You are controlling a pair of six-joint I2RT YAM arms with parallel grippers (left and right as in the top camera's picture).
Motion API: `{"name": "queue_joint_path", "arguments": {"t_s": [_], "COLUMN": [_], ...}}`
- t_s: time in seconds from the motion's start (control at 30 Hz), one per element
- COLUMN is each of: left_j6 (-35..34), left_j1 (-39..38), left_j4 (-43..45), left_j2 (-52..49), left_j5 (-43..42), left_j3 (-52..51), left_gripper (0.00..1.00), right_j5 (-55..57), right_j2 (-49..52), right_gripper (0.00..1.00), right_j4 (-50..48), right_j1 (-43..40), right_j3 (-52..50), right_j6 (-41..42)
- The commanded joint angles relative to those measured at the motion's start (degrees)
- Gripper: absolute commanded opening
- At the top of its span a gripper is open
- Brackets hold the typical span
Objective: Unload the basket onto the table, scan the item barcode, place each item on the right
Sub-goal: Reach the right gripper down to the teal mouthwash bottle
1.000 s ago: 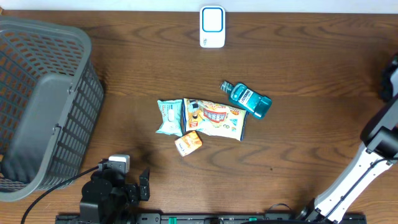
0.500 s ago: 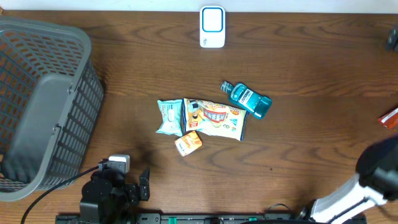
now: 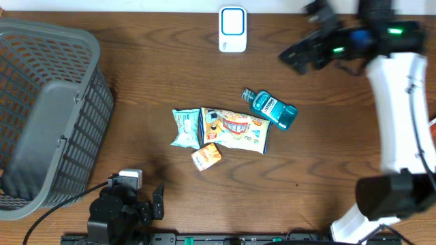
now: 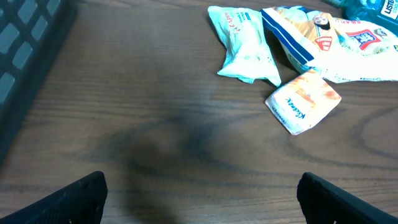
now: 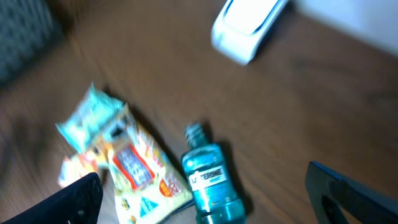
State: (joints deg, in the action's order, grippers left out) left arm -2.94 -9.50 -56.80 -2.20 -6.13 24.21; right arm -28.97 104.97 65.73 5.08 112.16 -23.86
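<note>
Several items lie mid-table: a teal mouthwash bottle [image 3: 271, 109], a chip bag [image 3: 235, 129], a pale teal wipes packet [image 3: 185, 128] and a small orange tissue packet [image 3: 206, 156]. A white scanner [image 3: 232, 29] stands at the far edge. My right gripper [image 3: 298, 56] hangs open and empty in the air at the far right, right of the scanner. Its blurred wrist view looks down on the bottle [image 5: 211, 183], the bag [image 5: 140, 174] and the scanner [image 5: 249, 22]. My left gripper [image 4: 199, 199] rests open and empty at the near edge. The tissue packet [image 4: 303, 101] lies ahead of it.
A large grey basket [image 3: 41, 116] fills the left side of the table. A small red thing [image 3: 432, 125] shows at the right edge. The right arm's white link [image 3: 398, 102] runs down the right side.
The right arm has swung from the near right corner up to the far right of the table. Its gripper now hangs beside the scanner. The left arm has not moved.
</note>
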Motion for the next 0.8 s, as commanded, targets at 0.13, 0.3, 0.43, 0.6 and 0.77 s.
{"name": "queue_joint_path", "arguments": {"t_s": [0.13,0.3,0.43,0.6,0.77], "left_j6": [0.3,0.3,0.3,0.3,0.3], "left_j1": [-0.2,-0.2,-0.2,-0.2,-0.2], "left_j4": [-0.1,-0.1,-0.1,-0.1,-0.1], "left_j2": [0.1,0.1,0.1,0.1,0.1], "left_j5": [-0.7,-0.7,-0.7,-0.7,-0.7], "left_j3": [0.2,0.2,0.2,0.2,0.2], "left_gripper": [0.98,0.98,0.98,0.98,0.98], "right_j5": [11.6,12.6,14.2,16.5,17.0], "right_j2": [11.5,16.7,20.2,24.3,27.6], "right_gripper": [0.99,0.99,0.99,0.99,0.99], "right_j4": [0.3,1.5,3.3,2.4,2.2], "right_j1": [9.7,10.9,10.9,10.9,11.3], "right_j3": [-2.4,-2.4,-2.4,-2.4,-2.4], "right_j6": [-6.0,-6.0,-6.9,-6.9,-7.1]}}
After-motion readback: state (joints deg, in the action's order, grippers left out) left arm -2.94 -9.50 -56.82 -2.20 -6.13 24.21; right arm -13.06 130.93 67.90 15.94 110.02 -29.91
